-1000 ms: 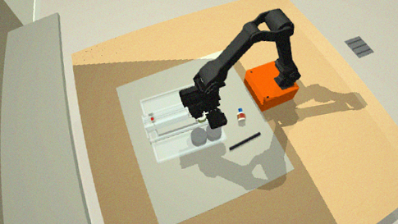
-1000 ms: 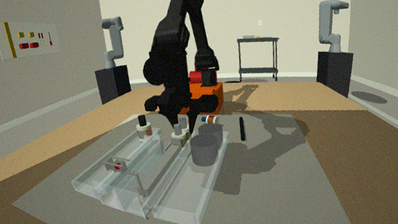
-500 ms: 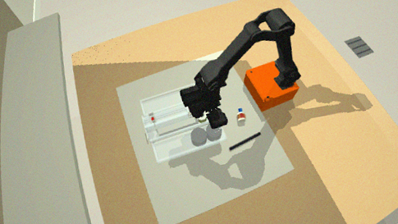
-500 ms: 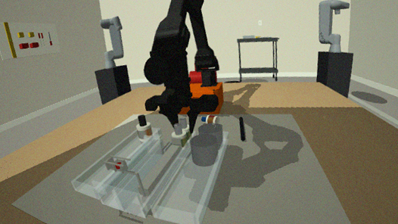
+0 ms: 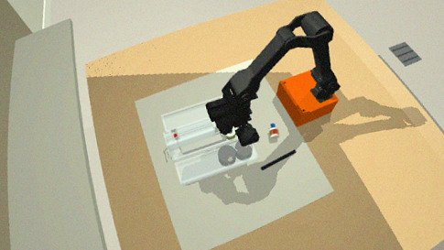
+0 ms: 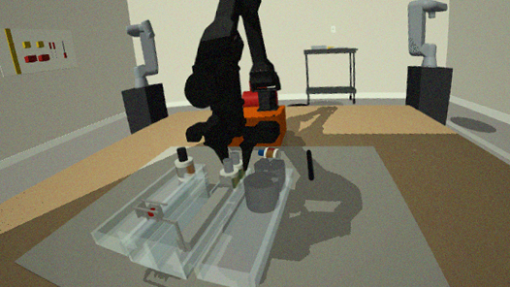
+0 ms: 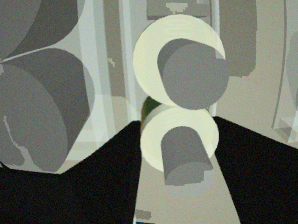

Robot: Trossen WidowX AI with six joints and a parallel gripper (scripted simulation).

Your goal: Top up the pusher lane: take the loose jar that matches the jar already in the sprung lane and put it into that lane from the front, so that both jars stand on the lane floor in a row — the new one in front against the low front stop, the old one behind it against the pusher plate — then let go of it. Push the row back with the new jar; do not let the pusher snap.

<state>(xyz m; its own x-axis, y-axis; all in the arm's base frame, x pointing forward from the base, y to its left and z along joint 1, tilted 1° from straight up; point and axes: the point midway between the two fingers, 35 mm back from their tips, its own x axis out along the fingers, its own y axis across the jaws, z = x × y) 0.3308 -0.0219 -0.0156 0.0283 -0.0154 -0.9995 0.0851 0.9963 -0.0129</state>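
Note:
In the wrist view a pale cream jar with a grey lid [image 7: 178, 141] sits between my black fingers, and my gripper [image 7: 176, 127] [image 5: 235, 134] [image 6: 235, 161] is shut on it. A second matching cream jar [image 7: 181, 63] [image 6: 228, 168] stands just beyond it, touching or nearly touching, in the middle lane of the clear rack [image 5: 201, 175] [image 6: 230, 273]. The held jar [image 6: 236, 157] is at the lane's front end, nearest the arm's base. A part with a red mark [image 5: 174, 134] [image 6: 150, 213] stands far back along the lanes. Whether the held jar rests on the lane floor is hidden.
A dark-lidded jar [image 6: 184, 163] stands in the neighbouring lane. Two grey cylinders [image 6: 261, 193] [image 5: 228, 155] [image 7: 40, 106] fill the other side lane. A blue-and-red jar [image 5: 273, 131] [image 6: 269, 153] and a black bar [image 5: 278, 160] [image 6: 309, 164] lie on the grey mat. The orange arm base [image 5: 300, 102] is beside them.

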